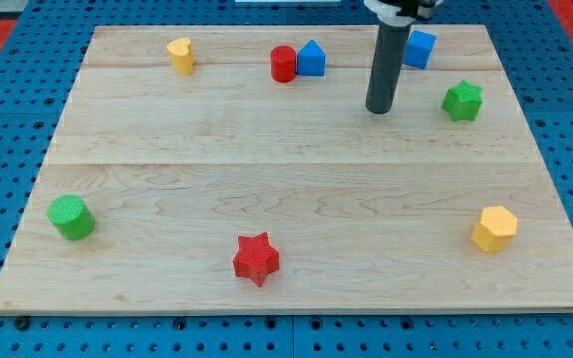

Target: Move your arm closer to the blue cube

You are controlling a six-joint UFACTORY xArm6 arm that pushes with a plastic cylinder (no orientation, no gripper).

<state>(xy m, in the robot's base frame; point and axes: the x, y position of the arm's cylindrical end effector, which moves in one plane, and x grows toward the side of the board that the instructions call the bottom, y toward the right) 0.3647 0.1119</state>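
The blue cube (420,48) sits near the view's top right of the wooden board (167,179), partly hidden behind the rod. My tip (378,109) rests on the board below and a little to the left of the blue cube, a short gap away. A second blue block (311,58), with a peaked top, stands to the left of my tip and touches a red cylinder (284,63).
A green star (462,100) lies right of my tip. A yellow heart-like block (180,55) is at the top left, a green cylinder (71,217) at the left, a red star (256,258) at the bottom, a yellow hexagon (493,228) at the right.
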